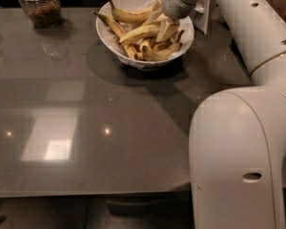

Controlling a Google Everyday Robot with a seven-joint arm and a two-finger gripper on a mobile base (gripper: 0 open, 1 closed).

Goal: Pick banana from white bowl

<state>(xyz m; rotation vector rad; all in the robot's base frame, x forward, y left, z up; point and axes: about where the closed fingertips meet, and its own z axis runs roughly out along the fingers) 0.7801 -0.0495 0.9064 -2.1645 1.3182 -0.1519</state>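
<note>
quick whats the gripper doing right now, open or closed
gripper: down in the white bowl among the bananas; part open; whether it holds one cannot be told.

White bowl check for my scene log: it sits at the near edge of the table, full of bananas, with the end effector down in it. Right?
Not quite. The camera view shows the white bowl at the far side of the table, not the near edge. The rest holds: it is full of bananas, and the end effector is down in it among them.
</note>
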